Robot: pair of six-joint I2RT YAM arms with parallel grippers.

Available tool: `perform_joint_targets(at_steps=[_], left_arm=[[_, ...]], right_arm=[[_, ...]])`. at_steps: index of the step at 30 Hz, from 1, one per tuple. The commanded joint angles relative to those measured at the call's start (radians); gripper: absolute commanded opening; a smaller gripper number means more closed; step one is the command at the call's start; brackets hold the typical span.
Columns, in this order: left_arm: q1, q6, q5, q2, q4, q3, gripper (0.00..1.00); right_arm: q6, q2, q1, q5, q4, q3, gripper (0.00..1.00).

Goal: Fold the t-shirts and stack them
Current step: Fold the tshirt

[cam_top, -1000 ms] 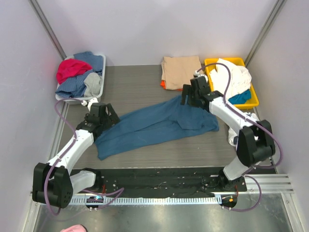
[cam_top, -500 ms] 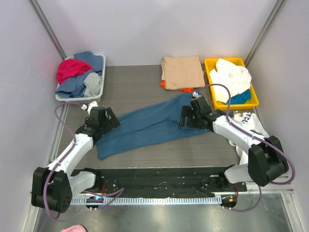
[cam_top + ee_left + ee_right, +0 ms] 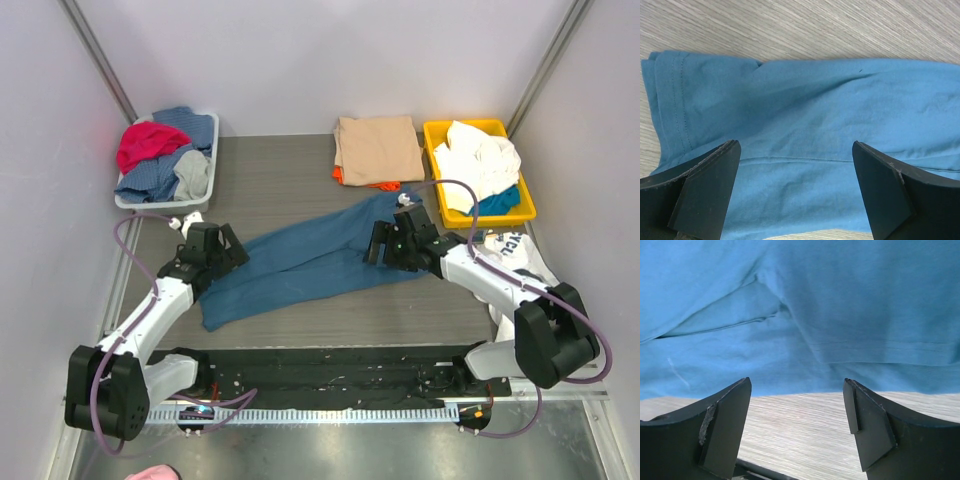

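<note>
A large teal-blue cloth t-shirt [image 3: 320, 262], folded lengthwise into a long strip, lies diagonally across the grey wood-grain desk [image 3: 280, 180]. The left gripper [image 3: 794, 150] hovers over its sleeve end and the right gripper [image 3: 796, 382] over the other end's near edge. Both gape wide, holding nothing. A folded tan-beige shirt [image 3: 375, 148] rests on an orange one [image 3: 345, 178] at the back. Pinching only the top layer could pull the fold apart, and uneven lifting would skew it.

Pale lilac walls [image 3: 300, 60] around a grey wood-grain table [image 3: 280, 170] (evenly lit)
</note>
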Motion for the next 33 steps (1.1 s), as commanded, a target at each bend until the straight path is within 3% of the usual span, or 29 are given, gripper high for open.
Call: perform_joint_targets(at_steps=[1, 33], left_arm=[[0.002, -0.014, 0.003, -0.015, 0.025, -0.007, 1.0], [0.002, -0.004, -0.022, -0.024, 0.002, -0.008, 1.0]], right_arm=[[0.065, 0.009, 0.006, -0.072, 0.097, -0.028, 0.82], [0.117, 0.135, 0.006, -0.023, 0.257, -0.062, 0.82]])
